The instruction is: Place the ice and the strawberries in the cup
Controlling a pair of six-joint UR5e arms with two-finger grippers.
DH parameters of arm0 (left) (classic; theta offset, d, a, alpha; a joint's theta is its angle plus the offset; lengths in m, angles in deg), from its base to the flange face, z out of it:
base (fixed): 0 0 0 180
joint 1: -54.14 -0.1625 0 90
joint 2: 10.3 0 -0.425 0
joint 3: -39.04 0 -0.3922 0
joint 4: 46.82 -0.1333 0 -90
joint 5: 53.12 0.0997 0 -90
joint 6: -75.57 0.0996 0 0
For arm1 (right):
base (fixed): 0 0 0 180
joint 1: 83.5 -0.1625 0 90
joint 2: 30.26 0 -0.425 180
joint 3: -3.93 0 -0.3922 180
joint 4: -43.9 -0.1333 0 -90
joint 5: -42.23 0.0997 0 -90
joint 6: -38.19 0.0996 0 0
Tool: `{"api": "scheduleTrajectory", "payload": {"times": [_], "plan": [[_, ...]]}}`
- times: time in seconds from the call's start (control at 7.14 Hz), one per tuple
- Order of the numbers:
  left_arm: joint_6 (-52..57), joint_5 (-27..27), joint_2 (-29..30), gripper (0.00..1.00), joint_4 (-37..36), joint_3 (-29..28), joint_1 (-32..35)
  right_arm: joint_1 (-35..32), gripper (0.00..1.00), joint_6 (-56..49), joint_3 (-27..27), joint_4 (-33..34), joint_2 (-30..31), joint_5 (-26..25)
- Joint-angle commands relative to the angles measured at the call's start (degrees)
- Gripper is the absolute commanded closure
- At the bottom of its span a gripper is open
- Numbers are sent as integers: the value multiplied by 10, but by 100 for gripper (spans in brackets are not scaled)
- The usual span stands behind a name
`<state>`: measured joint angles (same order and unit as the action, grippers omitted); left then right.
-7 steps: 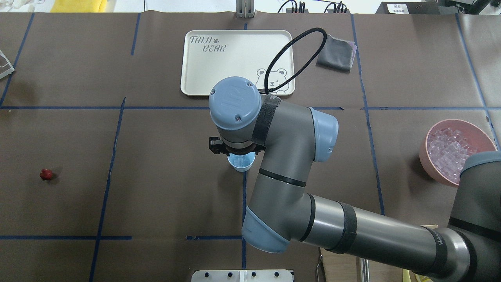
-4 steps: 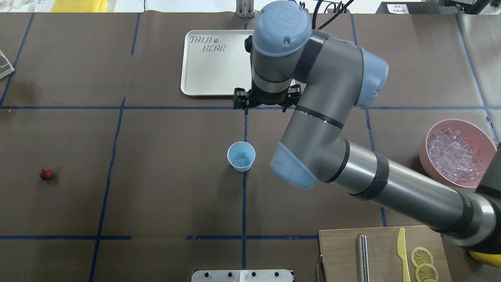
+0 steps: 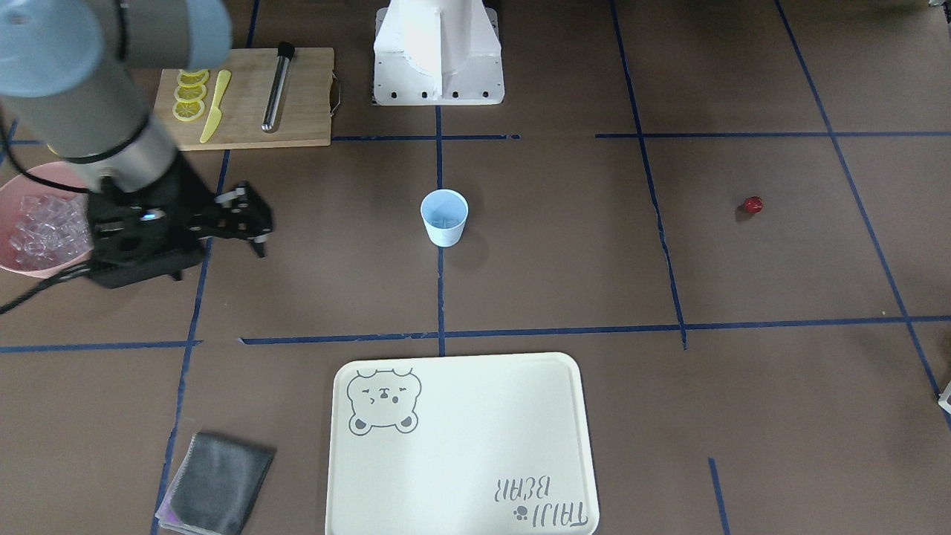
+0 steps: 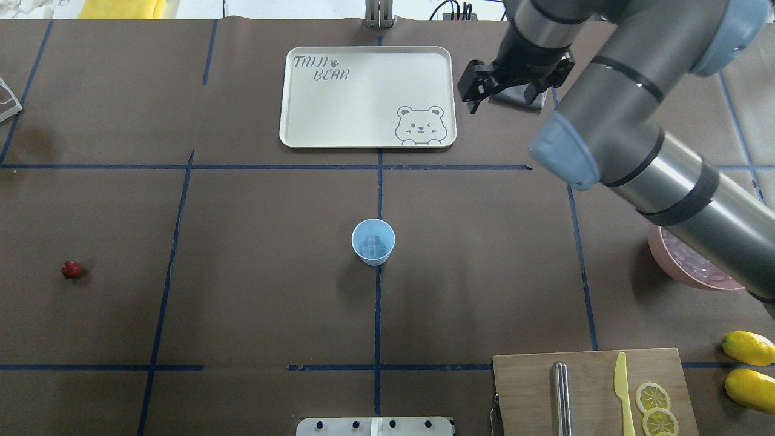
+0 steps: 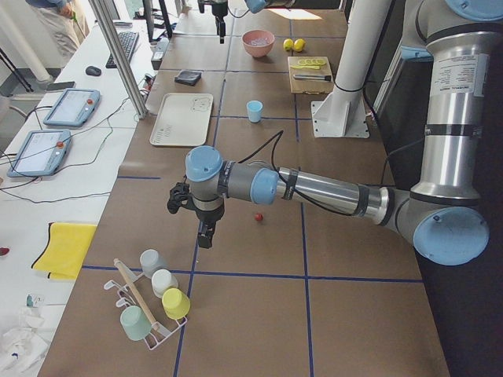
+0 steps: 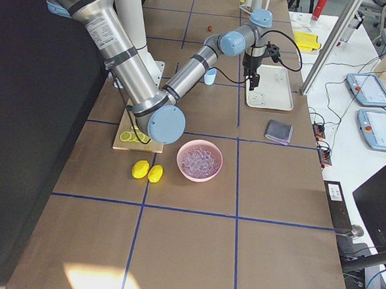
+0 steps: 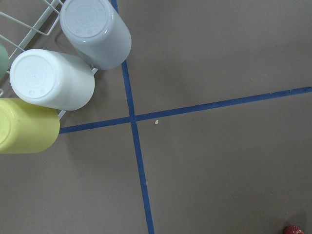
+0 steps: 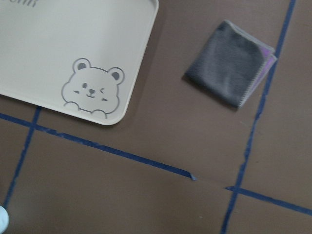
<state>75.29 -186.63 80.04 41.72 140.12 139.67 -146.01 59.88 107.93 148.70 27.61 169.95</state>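
Observation:
The light-blue cup [image 4: 373, 242] stands upright at the table's middle, also in the front view [image 3: 444, 217], with a few clear ice cubes [image 4: 374, 246] in it. More ice [image 3: 43, 229] fills the pink bowl [image 6: 182, 167]. The strawberry [image 4: 71, 269] lies alone far on the left side and at the corner of the left wrist view [image 7: 293, 230]. My right gripper [image 4: 505, 91] is open and empty, high up by the grey cloth [image 8: 230, 70]. My left gripper [image 5: 200, 228] hangs near the strawberry [image 5: 258, 217]; it is open.
A cream bear tray [image 4: 367, 97] lies at the back. A cutting board [image 4: 590, 393] holds lemon slices, a yellow knife and a metal rod, with two lemons [image 4: 749, 363] beside it. A rack of upturned mugs [image 7: 53, 83] stands under the left wrist.
My right arm has swung from over the cup toward the back right, past the tray to the cloth. The cup now shows fully, with ice in it. The strawberry has not moved.

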Motion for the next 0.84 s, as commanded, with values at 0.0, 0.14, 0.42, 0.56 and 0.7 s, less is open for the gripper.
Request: {"api": "scheduleTrajectory", "payload": {"times": [0.0, 0.14, 0.42, 0.56, 0.7], "plan": [[1, 0, -2, 0, 0, 2, -1, -134, 0, -279, 37, 31, 132, 33], [0, 0, -3, 0, 0, 2, -1, -191, 0, -381, 34, 29, 191, 63], [-2, 1, -3, 0, 1, 8, -3, -292, 0, -472, 36, -1, 326, 74], [-3, 0, -2, 0, 4, 13, -17, -328, 0, -468, 34, -6, 381, 73], [-6, 1, -2, 0, 7, 21, -33, -338, 0, -442, 37, -6, 419, 71]]}}
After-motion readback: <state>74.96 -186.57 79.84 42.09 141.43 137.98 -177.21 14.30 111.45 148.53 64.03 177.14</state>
